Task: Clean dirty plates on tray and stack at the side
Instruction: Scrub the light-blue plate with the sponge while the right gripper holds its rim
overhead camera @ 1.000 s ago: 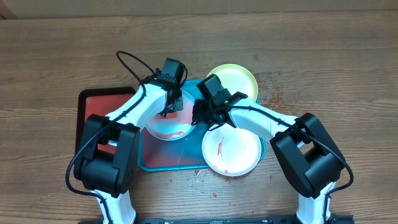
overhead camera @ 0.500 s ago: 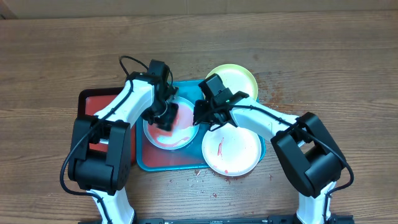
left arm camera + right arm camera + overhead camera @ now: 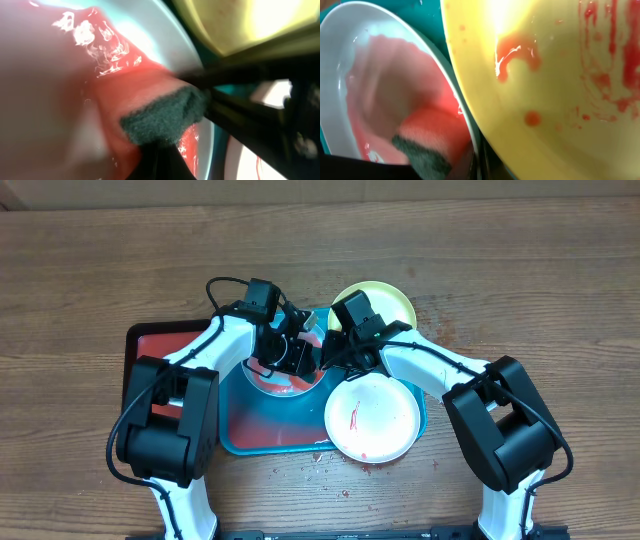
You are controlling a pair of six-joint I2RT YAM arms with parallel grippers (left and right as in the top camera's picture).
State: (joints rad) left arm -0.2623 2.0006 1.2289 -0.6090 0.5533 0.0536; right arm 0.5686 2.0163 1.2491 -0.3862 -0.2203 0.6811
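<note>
Pale blue plate (image 3: 350, 65) — wrist views alone reveal left gripper (image 3: 283, 358) pinching a sponge (image 3: 162, 117); right gripper (image 3: 326, 360) shut — arms meet mid-frame

Found blue plate (image 3: 262, 380) mid-counter mostly covered by left gripper (image 3: 287, 360) and right gripper (image 3: 325, 358); both grips shut. Noted yellow plate (image 3: 392, 304) partly under right arm, cropped in right wrist view. Logged left wrist view blurred; sponge (image 3: 165, 117) edges soft.

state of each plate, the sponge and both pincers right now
pale blue plate: on tray, smeared pink, sponge on it
sponge: sauce-soaked, green pad showing
white plate: red streaks, dirty
yellow-green plate: red smears, dirty
left pincer: shut on sponge
right pincer: shut
</note>
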